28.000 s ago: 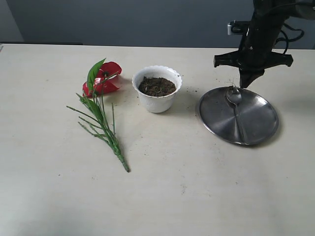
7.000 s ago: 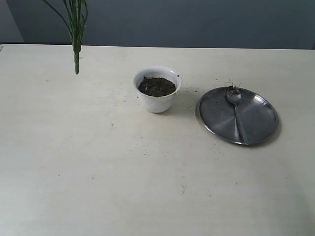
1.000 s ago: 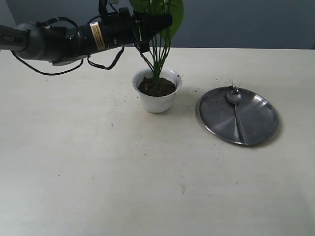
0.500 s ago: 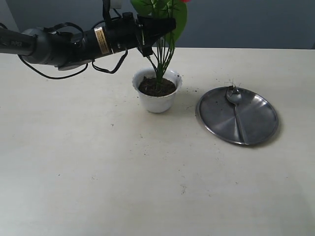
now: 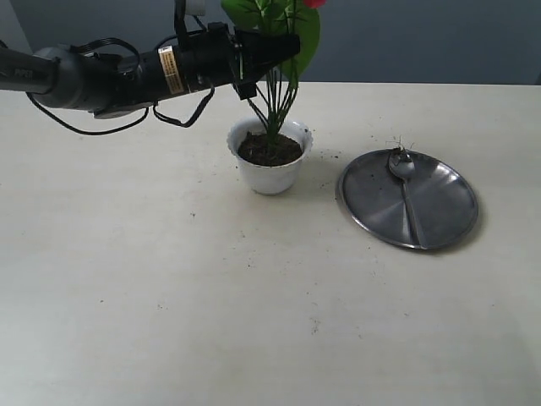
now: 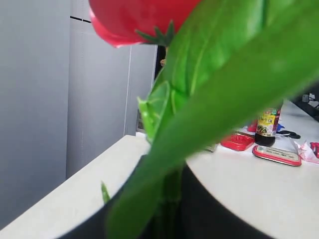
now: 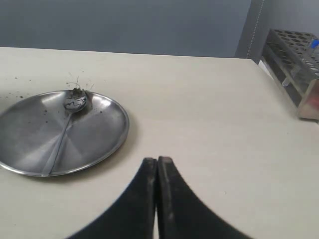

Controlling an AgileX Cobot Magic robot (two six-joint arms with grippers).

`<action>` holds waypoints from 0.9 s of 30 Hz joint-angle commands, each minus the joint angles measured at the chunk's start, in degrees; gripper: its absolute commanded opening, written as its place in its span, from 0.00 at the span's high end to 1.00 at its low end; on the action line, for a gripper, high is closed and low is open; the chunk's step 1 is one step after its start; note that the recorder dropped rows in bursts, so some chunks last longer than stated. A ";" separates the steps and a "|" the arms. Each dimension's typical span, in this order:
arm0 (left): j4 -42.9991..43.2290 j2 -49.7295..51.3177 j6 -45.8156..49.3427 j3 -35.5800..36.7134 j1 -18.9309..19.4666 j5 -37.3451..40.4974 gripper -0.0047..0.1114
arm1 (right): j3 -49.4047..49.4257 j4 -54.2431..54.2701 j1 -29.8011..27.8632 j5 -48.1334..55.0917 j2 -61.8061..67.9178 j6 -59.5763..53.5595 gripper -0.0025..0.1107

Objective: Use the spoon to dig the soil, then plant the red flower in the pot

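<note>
Taking the pot [image 5: 270, 165] as the landmark: nearer the camera than it lies only bare cream table [image 5: 254, 321] flecked with a few dark crumbs. To the pot's right, slightly nearer and well apart from it, sits a round steel plate [image 5: 448, 222] with the spoon [image 5: 405, 188] lying flat in it, bowl end toward the far rim and a little clump of earth and fibres on that bowl.

The pot itself stands upright, filled with the soil [image 5: 269, 150]. The stems of the red flower [image 5: 275, 95] go down into that soil and rise about upright above the pot — leaves and a sliver of red petal reach the top edge of the exterior view.

Above and just behind the pot, the left gripper [image 5: 279, 46] comes in from the pot's left, fingers clenched on the flower's stems below the leaves.

The right gripper [image 7: 157, 167] shows only in its own wrist view — fingers pressed together, holding nothing, the plate and spoon beyond it.
</note>
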 commanded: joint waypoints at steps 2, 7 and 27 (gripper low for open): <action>4.90 -0.09 -0.93 0.96 1.35 2.64 0.96 | 0.27 -0.30 -0.15 -0.58 -0.18 -0.06 0.98; 7.73 -0.09 -0.93 0.96 1.35 2.64 0.96 | 0.27 -0.30 -0.15 -0.58 -0.18 -0.06 0.98; 10.48 0.44 -0.20 2.99 1.46 2.64 0.96 | 0.27 -0.30 -0.15 -0.58 -0.18 -0.06 0.98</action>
